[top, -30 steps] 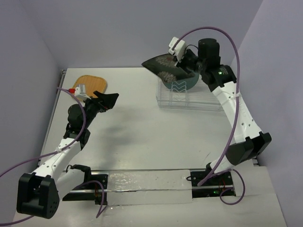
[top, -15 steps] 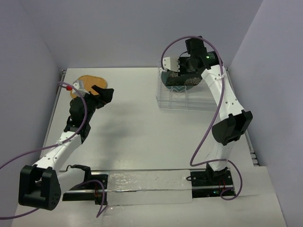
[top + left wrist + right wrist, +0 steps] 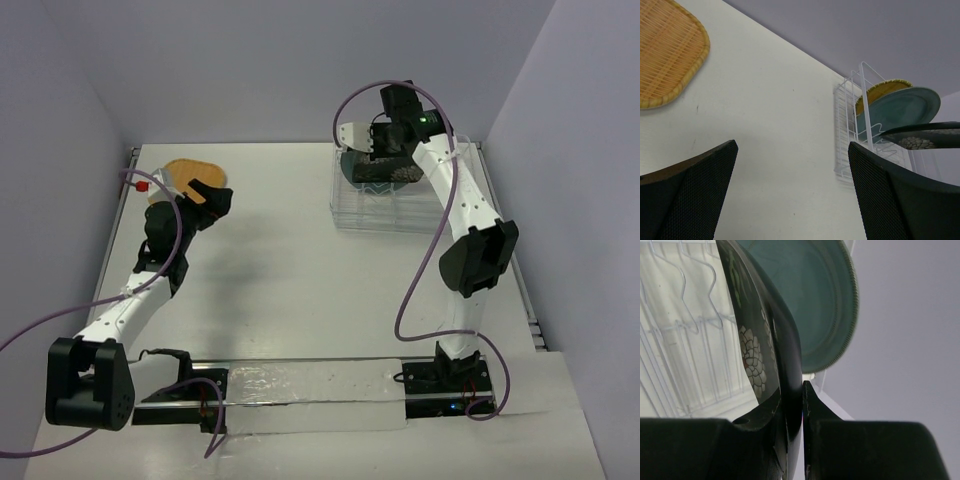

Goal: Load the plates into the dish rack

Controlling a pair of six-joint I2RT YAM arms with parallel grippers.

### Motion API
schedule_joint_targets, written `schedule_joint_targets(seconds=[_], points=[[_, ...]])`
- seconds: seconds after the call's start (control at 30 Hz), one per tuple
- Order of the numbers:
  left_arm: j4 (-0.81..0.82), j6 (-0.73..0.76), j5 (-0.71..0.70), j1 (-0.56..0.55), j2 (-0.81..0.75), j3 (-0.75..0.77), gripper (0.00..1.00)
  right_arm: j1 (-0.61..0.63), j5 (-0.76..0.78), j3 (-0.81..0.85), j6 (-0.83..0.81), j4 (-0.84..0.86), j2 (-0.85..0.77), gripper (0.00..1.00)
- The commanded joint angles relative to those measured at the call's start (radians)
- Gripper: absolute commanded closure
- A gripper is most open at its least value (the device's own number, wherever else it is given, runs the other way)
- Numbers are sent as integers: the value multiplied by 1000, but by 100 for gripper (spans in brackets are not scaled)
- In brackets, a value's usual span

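Observation:
My right gripper point(image 3: 385, 155) point(image 3: 802, 400) is shut on the rim of the square black floral plate point(image 3: 752, 365), which it holds tilted above the wires of the dish rack point(image 3: 400, 210) at the far right. Behind it in the rack stand the teal plate point(image 3: 810, 300) and the yellow woven plate point(image 3: 882, 89). The black plate also shows in the left wrist view point(image 3: 925, 136). The orange plate point(image 3: 185, 172) point(image 3: 665, 50) lies flat at the far left. My left gripper point(image 3: 212, 197) point(image 3: 792, 190) is open and empty, just right of the orange plate.
Grey walls stand close behind and to the right of the rack. The table's left edge point(image 3: 125, 190) runs just beyond the orange plate. A mounting rail point(image 3: 300, 385) carries both arm bases at the near edge.
My right arm has swung the black plate down above the rack and is still lowering it toward the wires. My left gripper has moved back and left toward the orange plate.

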Motion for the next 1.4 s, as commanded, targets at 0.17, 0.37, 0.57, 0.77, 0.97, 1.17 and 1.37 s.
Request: schedule_joint_targets(seconds=[0.17,0.37,0.57,0.77,0.97,1.17,1.37], points=[[10,15,41,39,14,51,1,19,70,26,75,210,49,100],[10,14,45,51,22,49,1,25,17,-25,110,206,36,100],[10,12,59,55,34,51,1,26,-4,-52,104,206,71,100],[10,12,57,56,31,46,1,28,-18,-69,82,207,89,100],[4,6,76,59,46,55,1,35,-19,-80,77,209,109,93],[-20,13,55,59,47,69,1,39,-18,-90,84,210,124,72],[-34,4,49,59,63,82,1,39,-18,-90,98,214,131,66]])
